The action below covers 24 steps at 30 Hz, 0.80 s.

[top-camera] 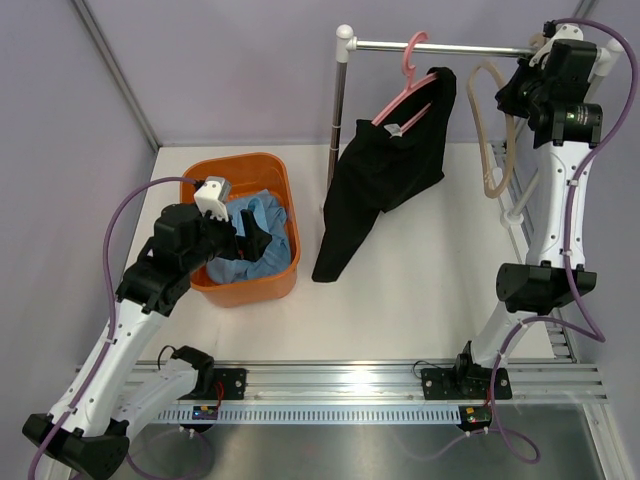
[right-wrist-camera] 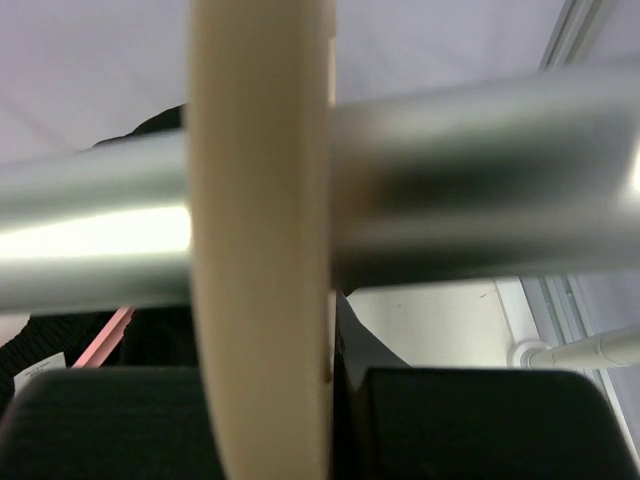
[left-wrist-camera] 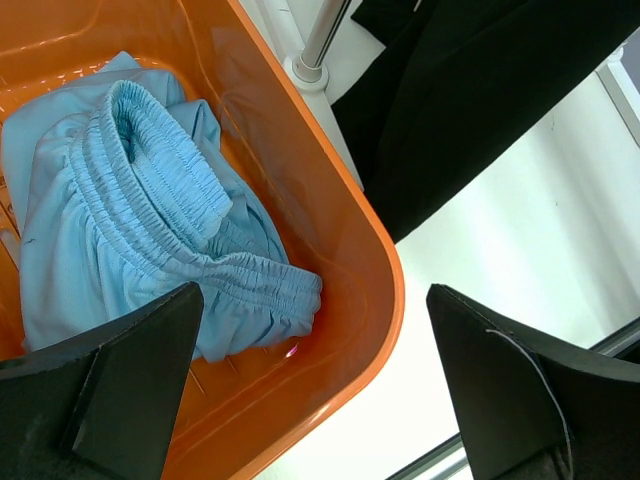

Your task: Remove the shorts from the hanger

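Note:
The light blue shorts [top-camera: 264, 214] lie crumpled in the orange basket [top-camera: 246, 291], also seen in the left wrist view [left-wrist-camera: 130, 200]. My left gripper [top-camera: 254, 241] hangs open and empty over the basket's near right corner [left-wrist-camera: 392, 285], its fingers [left-wrist-camera: 120, 380] apart above the shorts' waistband. An empty beige hanger [top-camera: 492, 130] hangs from the metal rail [top-camera: 450, 47] at the right end. My right gripper [top-camera: 534, 62] is up at the rail, shut on the beige hanger's hook [right-wrist-camera: 260, 250] just under the rail [right-wrist-camera: 460, 200].
A black garment [top-camera: 385, 180] hangs on a pink hanger [top-camera: 410, 70] on the same rail, its lower end on the table; it shows in the left wrist view [left-wrist-camera: 470, 100]. The rail's post [top-camera: 339, 110] stands beside the basket.

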Each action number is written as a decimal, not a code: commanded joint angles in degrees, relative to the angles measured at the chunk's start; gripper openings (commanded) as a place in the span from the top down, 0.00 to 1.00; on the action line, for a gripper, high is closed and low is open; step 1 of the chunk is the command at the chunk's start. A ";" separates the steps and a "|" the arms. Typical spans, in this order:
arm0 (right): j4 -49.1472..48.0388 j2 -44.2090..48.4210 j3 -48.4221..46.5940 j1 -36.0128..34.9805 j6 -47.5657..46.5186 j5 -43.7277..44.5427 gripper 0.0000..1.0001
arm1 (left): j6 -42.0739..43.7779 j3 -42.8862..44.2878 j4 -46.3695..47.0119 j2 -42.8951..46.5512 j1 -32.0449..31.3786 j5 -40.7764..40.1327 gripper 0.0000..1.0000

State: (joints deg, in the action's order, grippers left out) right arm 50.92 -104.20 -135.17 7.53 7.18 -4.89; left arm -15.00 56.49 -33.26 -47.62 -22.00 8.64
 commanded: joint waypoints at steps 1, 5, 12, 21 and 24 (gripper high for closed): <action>-0.11 1.19 3.51 0.12 -1.03 2.24 1.00 | 0.41 -0.50 3.20 0.59 0.03 1.46 0.01; -0.29 2.86 7.37 0.12 0.11 3.65 1.00 | 0.33 -0.42 3.28 0.59 0.03 1.64 0.01; -0.64 5.50 12.48 0.12 1.96 4.01 1.00 | 0.15 -0.68 3.28 0.59 0.03 1.81 0.01; -0.91 6.47 12.48 0.12 2.93 3.74 0.84 | 0.15 -0.85 3.20 0.77 0.03 1.81 0.01; -0.82 6.47 12.04 0.12 3.10 3.83 0.77 | 0.15 -0.77 3.20 0.77 0.03 1.73 0.01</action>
State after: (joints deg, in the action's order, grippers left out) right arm 44.91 -97.86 -124.05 7.53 9.30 -1.98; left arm -15.03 55.70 -32.91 -47.62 -22.00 8.88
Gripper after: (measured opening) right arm 0.214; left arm 0.988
